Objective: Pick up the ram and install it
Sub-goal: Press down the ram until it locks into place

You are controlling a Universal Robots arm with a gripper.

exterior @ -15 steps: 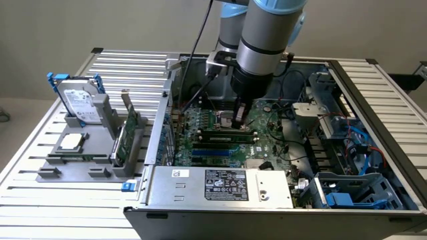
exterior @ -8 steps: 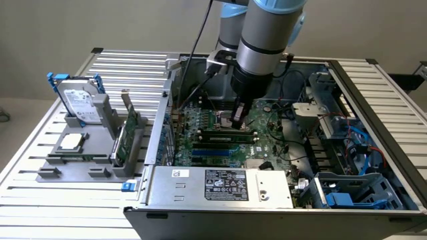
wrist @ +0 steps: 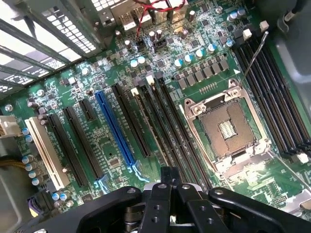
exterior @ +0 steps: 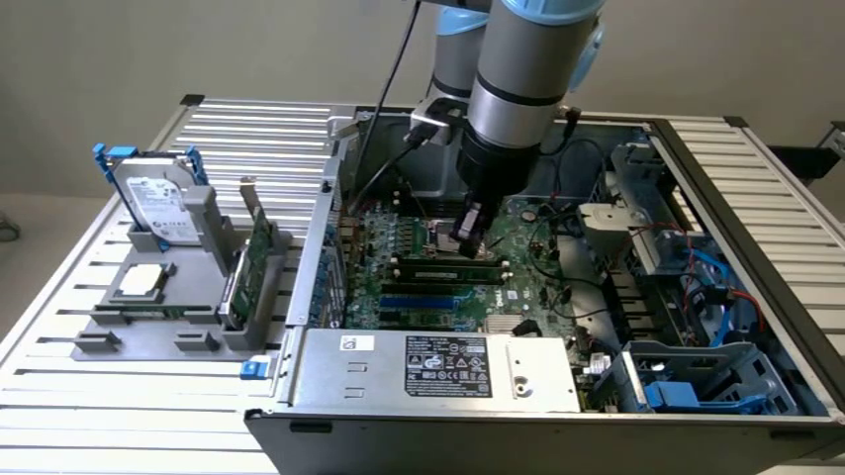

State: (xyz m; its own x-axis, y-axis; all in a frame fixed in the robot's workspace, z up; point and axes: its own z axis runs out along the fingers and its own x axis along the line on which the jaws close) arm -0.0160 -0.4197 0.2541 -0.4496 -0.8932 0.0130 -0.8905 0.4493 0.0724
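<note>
- The hand (exterior: 473, 240) is hanging low inside the open computer case (exterior: 739, 198), its tips just above the motherboard (exterior: 528, 252).
- In the exterior view the hand's dark fingers (exterior: 465, 226) are sitting close together, tips in the air just above a long, dark strip lying across the board.
- That strip looks like the ram (exterior: 442, 265), lying along the memory slots directly beneath the hand; whether it is fully seated I cannot tell.
- In the wrist view the hand (wrist: 169, 187) is showing its fingers (wrist: 160, 194) pressed nearly together over a narrow dark edge, so it appears closed down, though it is not actually gripping the ram.
- The empty processor socket (wrist: 227, 130) is lying just beside the hand, with more dark memory slots (wrist: 279, 97) on the socket's far side.
- A blue expansion slot (wrist: 114, 128) is running parallel to the slots under the hand, a little off to the other side.
- Well away from the hand, outside the case, a grey holder (exterior: 145, 327) on the slatted surface (exterior: 79, 416) is carrying a hard drive (exterior: 156, 203), a green expansion card (exterior: 244, 272) and a small square chip (exterior: 142, 282).
</note>
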